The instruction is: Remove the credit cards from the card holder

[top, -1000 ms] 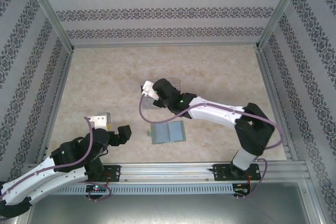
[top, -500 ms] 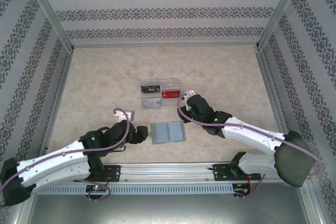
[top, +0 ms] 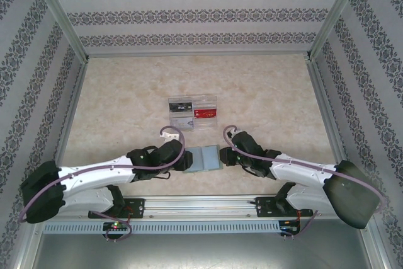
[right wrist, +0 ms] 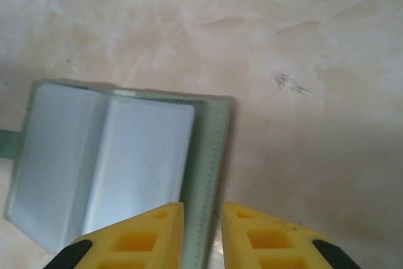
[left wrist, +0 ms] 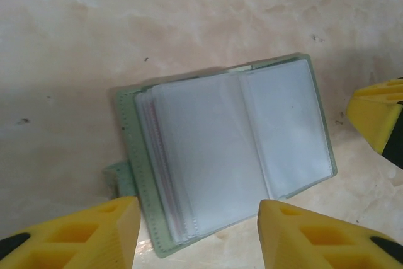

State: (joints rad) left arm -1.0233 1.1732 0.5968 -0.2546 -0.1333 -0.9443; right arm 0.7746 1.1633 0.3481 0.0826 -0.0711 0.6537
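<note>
Left claw (left wrist: 196, 218): jaws about half apart, nothing gripped. They straddle the near corner of the card holder (left wrist: 233, 149) on its left half, one yellow finger beside the clasp tab (left wrist: 116, 177). Right claw (right wrist: 201, 211): jaws narrow, only a slim gap. The green stitched rim of the holder's right cover lines up with that gap. Cannot tell if the rim is nipped or if the claw hangs just above it.

Holder lies open and flat on the table (left wrist: 189, 11), near the arm bases, between the two claws. Pale frosted sleeves (left wrist: 283, 124) face up, fanned in a stack on the left half.

Credit cards (left wrist: 157, 155): thin red edges show through the left sleeve stack; number not clear. One red card (top: 204, 113) lies in the clear tray (top: 213, 101), well apart behind the holder, with a dark piece (top: 179, 106) in another compartment.

Handling, judged: holder looks light and soft-covered, likely to skid or fold on the smooth table unless one cover is pinned. Sleeves look slick and floppy; grabbing them would lift the whole case. Cards should be stiff, thin and slippery, hard to pick up flat. Best hold: a card's exposed edge at the sleeve mouth, pinched across its faces and drawn out along the sleeve while the other claw holds the cover rim down.

Writing: none legible. White marks on the tray's red card are too small to read. No brand seen on holder or claws.
</note>
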